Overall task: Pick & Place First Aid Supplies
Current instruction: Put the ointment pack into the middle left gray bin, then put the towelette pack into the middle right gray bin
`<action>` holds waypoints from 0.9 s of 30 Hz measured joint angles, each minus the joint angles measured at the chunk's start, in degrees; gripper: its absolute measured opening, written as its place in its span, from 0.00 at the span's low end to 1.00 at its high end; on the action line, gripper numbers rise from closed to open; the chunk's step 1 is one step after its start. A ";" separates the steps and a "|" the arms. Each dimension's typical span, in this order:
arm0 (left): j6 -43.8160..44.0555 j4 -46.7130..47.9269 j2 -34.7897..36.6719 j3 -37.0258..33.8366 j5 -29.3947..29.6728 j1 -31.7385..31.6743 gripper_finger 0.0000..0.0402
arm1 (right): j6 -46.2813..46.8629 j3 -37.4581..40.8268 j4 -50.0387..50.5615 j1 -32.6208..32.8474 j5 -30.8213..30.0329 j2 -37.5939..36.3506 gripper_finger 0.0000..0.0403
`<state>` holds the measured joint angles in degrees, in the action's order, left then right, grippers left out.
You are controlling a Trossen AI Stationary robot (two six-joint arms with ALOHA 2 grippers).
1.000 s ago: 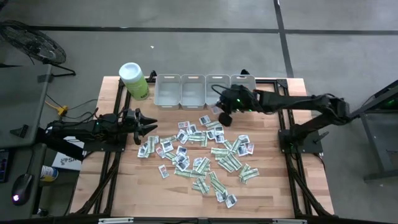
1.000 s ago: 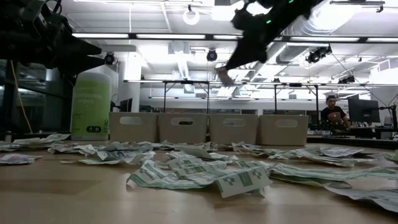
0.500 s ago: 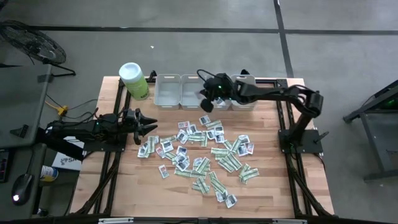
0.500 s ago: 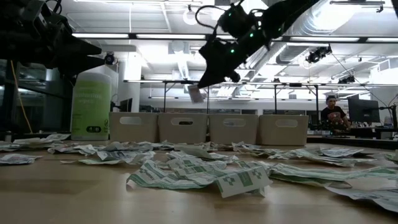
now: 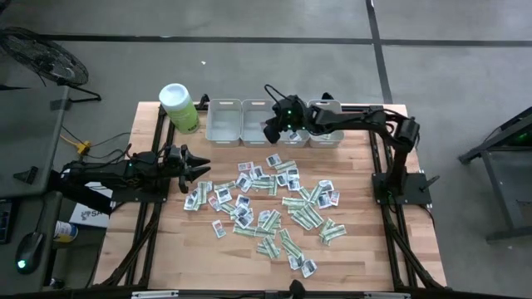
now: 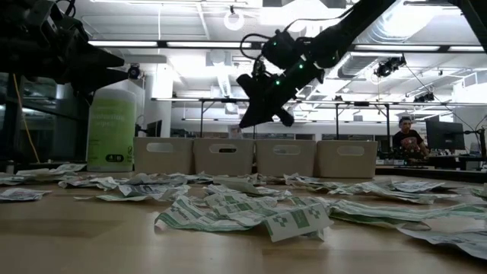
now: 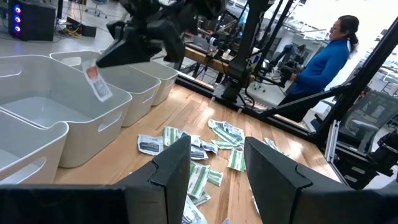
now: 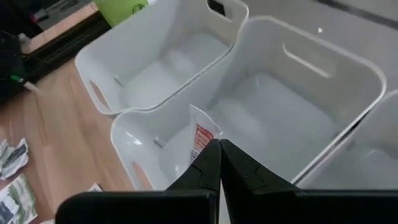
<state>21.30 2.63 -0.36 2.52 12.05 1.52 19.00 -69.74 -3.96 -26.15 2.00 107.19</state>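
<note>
The left gripper (image 5: 196, 166) waits high at the surface's left edge, jaws apart and empty, beside the scattered first aid supplies (image 5: 274, 208) (dozens still lie loose on the wood). Further right, the right gripper (image 5: 271, 133) hangs over the row of grey bins (image 5: 224, 121), jaws clamped on one packet (image 8: 200, 138). The packet points out from the jaw tips, long axis in line with them, directly above the open second bin (image 8: 292, 81); the drop looks ready. It is a small white paper packet with red print.
</note>
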 joint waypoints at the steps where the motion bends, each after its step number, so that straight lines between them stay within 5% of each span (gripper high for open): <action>1: 0.00 0.00 -0.02 0.00 0.00 0.00 0.37 | 0.35 0.19 -0.06 -0.08 -0.13 0.44 0.00; 16: 0.02 0.00 -0.01 0.00 0.00 0.00 0.37 | 1.56 0.26 0.33 -0.22 -1.49 2.35 0.01; 27: 0.00 0.00 0.00 -0.01 0.00 0.00 0.37 | 0.94 0.26 1.77 -0.22 -2.42 1.05 0.20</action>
<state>21.31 2.63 -0.36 2.52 12.05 1.52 19.94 -69.47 -2.19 -26.37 -0.42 108.23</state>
